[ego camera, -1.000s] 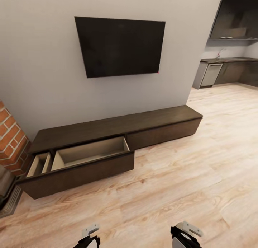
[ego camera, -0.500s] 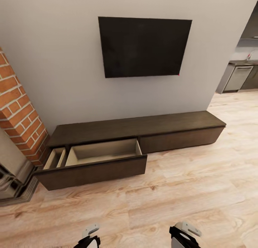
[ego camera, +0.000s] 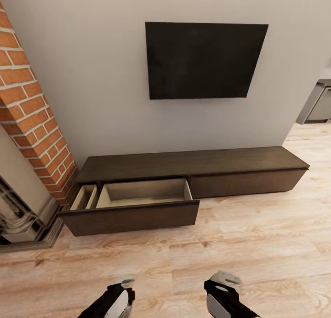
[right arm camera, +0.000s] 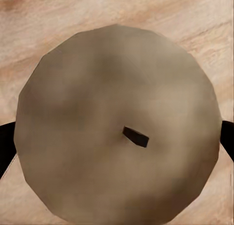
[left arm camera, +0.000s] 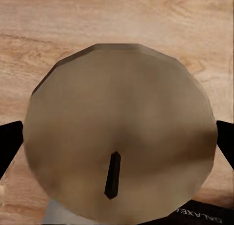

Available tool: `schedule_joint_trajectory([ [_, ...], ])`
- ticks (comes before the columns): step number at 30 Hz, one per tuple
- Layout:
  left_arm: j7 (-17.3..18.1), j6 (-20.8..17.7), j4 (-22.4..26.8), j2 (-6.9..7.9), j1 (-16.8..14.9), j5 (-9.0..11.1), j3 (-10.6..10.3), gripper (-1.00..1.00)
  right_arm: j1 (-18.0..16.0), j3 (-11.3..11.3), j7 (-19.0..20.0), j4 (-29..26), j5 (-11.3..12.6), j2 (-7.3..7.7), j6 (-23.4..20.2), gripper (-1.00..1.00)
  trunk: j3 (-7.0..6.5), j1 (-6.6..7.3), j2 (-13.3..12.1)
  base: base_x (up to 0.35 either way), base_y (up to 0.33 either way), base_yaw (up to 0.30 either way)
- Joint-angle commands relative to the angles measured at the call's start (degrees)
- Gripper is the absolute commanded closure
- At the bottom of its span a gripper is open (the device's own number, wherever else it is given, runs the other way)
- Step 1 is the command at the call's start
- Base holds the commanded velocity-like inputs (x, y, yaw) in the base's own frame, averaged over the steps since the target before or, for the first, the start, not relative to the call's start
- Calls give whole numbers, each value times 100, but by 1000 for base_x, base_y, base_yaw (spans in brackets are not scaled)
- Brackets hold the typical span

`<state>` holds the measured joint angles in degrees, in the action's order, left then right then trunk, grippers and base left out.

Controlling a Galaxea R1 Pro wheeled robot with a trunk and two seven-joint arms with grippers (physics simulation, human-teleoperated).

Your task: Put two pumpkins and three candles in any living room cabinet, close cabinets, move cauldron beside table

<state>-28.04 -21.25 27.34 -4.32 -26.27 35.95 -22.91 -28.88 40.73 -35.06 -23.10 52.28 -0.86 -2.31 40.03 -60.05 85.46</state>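
Both arms low over the wood floor [ego camera: 257, 244], facing the cabinet [ego camera: 193, 164], drawer [ego camera: 138, 203] pulled out. Left hand [left arm camera: 117, 137] grips a candle [left arm camera: 122, 112]; right hand [right arm camera: 117, 132] grips another candle [right arm camera: 97, 88].

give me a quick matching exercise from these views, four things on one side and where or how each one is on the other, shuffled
Things:
1. television
2. cabinet drawer
3. brick column
4. candle in the left gripper

Places or states:
A. pulled open, nothing visible inside
B. seen end-on with a dark wick, between two black fingers
C. mounted on the grey wall above the cabinet
D. standing at the cabinet's left end

Pairs: 1-C, 2-A, 3-D, 4-B
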Motion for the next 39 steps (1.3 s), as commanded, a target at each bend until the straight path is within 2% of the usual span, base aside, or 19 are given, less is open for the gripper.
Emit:
schedule_joint_trajectory([
  [1, -48, -479, 437, 179, 1, 102, -47, 100, 30, 70, -351, -365, 56, 7, -167, 100, 7, 0, 3, 0, 0, 6],
  [2, -43, -889, 896, 388, 4, 122, -42, 100, 78, 91, -683, -737, 56, 7, -308, 100, 7, 0, 3, 0, 0, 4],
  [3, -39, -1383, 1615, 723, 11, 180, 12, 100, 128, 107, -1099, -1186, 53, 9, -574, 100, 7, 0, 3, 0, 0, 2],
  [5, -40, -1796, 2441, 1109, 19, 353, 159, 100, 159, 94, -1464, -1548, 49, 31, -1054, 100, 7, 0, 3, 0, 0, 1],
  [8, -49, -2289, 3303, 1561, 27, 638, 469, 100, 176, 50, -1694, -1776, 83, 5, -1728, 100, 7, 0, 3, 0, 0, 0],
  [10, -51, -2549, 3613, 1678, 26, 691, 739, 100, 176, 32, -1732, -1877, 116, -4, -1966, 100, 7, 0, 3, 0, 0, 0],
  [11, -52, -2652, 3769, 1707, 26, 690, 911, 100, 173, 4, -1742, -1986, 130, -6, -2081, 100, 7, 0, 3, 0, 0, 0],
  [12, -57, -2776, 4000, 1733, 26, 671, 1163, 100, 168, -172, -1750, -2230, 145, -7, -2269, 100, 7, 0, 3, 0, 0, 0],
  [14, -60, -2933, 4243, 1748, 26, 657, 1396, 100, 165, -634, -1760, -2723, 149, 0, -2621, 100, 7, 0, 3, 0, 0, 0],
  [15, -61, -3035, 4354, 1752, 26, 653, 1479, 100, 164, -1011, -1764, -3216, 142, 6, -2986, 100, 7, 0, 3, 0, 0, 0],
  [16, -61, -3076, 4397, 1750, 27, 652, 1505, 100, 164, -1226, -1772, -3587, 131, 8, -3246, 100, 7, 0, 3, 0, 0, 0],
  [18, -61, -3119, 4439, 1736, 26, 645, 1513, 100, 163, -1576, -1938, -4451, 121, 6, -3812, 100, 7, 0, 3, 0, 0, 0],
  [19, -61, -3135, 4458, 1733, 26, 648, 1515, 100, 163, -1643, -2086, -4729, 127, 6, -3962, 100, 7, 0, 3, 0, 0, 0],
  [23, -62, -3147, 4478, 1719, 26, 650, 1525, 100, 163, -1735, -2772, -5380, 152, 6, -4213, 100, 7, 0, 3, 0, 0, 0],
  [26, -62, -3148, 4498, 1697, 26, 650, 1526, 100, 157, -1748, -3009, -5768, 151, 7, -4338, 100, 7, 0, 3, 0, 0, 0],
  [29, -62, -3149, 4558, 1703, 26, 640, 1526, 100, 150, -1752, -3038, -6013, 151, 5, -4379, 100, 7, 0, 3, 0, 0, 0],
  [35, -56, -3156, 4924, 1730, 26, 641, 1568, 100, 138, -1748, -3022, -6066, 87, 7, -4361, 100, 7, 0, 3, 0, 0, 0],
  [39, -53, -3154, 5165, 1740, 26, 647, 1570, 100, 137, -1719, -2868, -6168, 53, 18, -4094, 100, 7, 0, 3, 0, 0, 0],
])
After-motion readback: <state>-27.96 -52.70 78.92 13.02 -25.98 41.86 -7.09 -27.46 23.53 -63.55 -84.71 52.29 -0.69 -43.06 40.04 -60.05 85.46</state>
